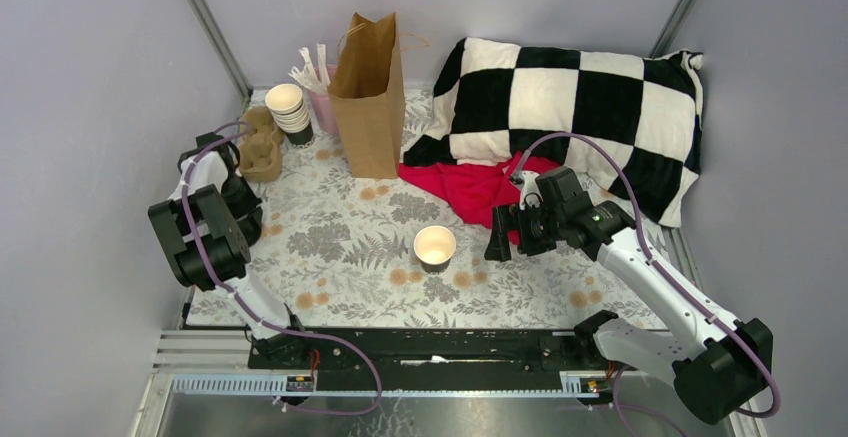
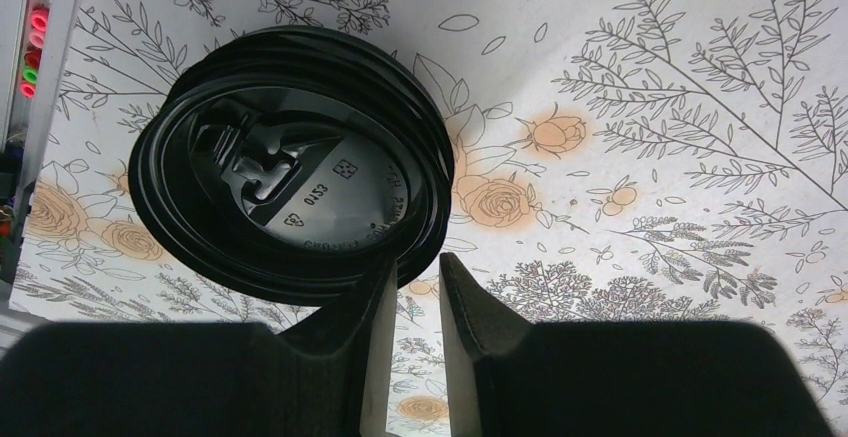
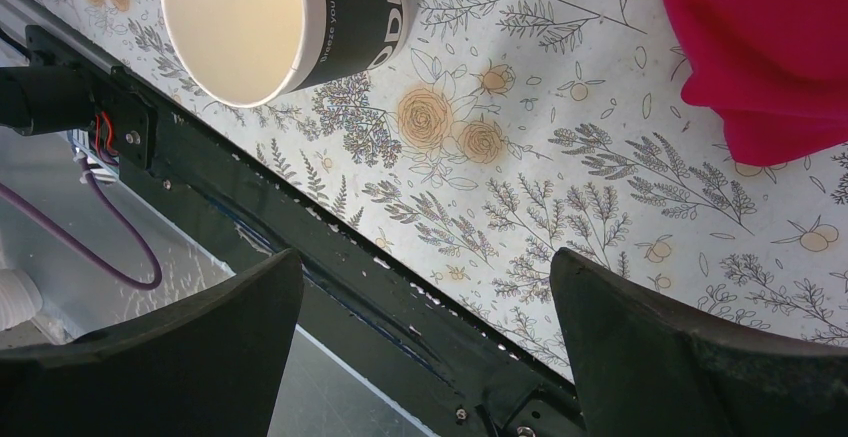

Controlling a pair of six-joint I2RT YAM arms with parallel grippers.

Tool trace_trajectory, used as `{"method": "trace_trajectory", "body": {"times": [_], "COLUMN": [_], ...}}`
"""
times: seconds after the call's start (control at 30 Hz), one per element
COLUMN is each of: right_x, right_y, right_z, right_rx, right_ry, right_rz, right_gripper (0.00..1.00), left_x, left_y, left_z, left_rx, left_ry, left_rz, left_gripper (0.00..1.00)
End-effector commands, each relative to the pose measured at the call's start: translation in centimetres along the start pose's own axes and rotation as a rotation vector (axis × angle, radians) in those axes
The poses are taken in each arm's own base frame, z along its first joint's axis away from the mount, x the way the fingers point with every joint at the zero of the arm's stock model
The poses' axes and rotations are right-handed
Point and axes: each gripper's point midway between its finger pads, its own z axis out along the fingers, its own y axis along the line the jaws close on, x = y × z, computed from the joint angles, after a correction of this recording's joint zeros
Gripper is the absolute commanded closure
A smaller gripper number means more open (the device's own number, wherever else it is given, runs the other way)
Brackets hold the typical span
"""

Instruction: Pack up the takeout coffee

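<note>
A lidded takeout coffee is out of view. One dark paper cup [image 1: 434,246] with a cream inside stands lidless near the middle of the floral cloth; the right wrist view shows this cup [image 3: 362,15] at upper left. My right gripper [image 1: 510,241] hovers just right of it, jaws wide open and empty [image 3: 425,257]. A stack of black lids [image 2: 290,167] lies under my left gripper [image 2: 417,259], which is open only by a narrow gap. Its tips straddle the stack's rim and cloth shows between them. From above, the left gripper [image 1: 243,197] hides the lids.
A brown paper bag [image 1: 368,107] stands upright at the back. Left of it are a stack of lidless cups [image 1: 290,109], a cardboard cup carrier [image 1: 262,147] and a pink holder of stirrers [image 1: 322,107]. A checkered pillow [image 1: 570,107] and red cloth [image 1: 470,187] lie at right.
</note>
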Motion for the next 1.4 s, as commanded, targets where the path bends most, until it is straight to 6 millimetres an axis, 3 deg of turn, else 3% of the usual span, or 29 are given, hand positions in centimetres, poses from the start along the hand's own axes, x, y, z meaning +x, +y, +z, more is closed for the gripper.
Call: {"method": "trace_trajectory", "body": {"times": [0.0, 0.87, 1.2, 1.37], "right_x": [-0.2, -0.2, -0.1, -0.1], "right_y": [0.6, 0.7, 0.7, 0.6], "right_z": [0.0, 0.0, 0.1, 0.1], "right_rx": [-0.031, -0.035, -0.037, -0.037], "right_ry": [-0.010, -0.012, -0.012, -0.012], "right_rz": [-0.012, -0.012, -0.013, -0.012], "right_gripper": [0.00, 0.00, 0.00, 0.00], "left_x": [-2.1, -2.5, -2.8, -2.4], "left_y": [-0.1, -0.3, -1.4, -1.1], "left_z": [-0.6, -1.4, -2.0, -2.2], "left_rx": [-0.012, -0.019, 0.034, 0.019], "left_ry": [-0.057, -0.066, -0.071, -0.068], "left_rz": [0.011, 0.008, -0.016, -0.010], "left_gripper": [0.75, 1.00, 1.00, 0.82]}}
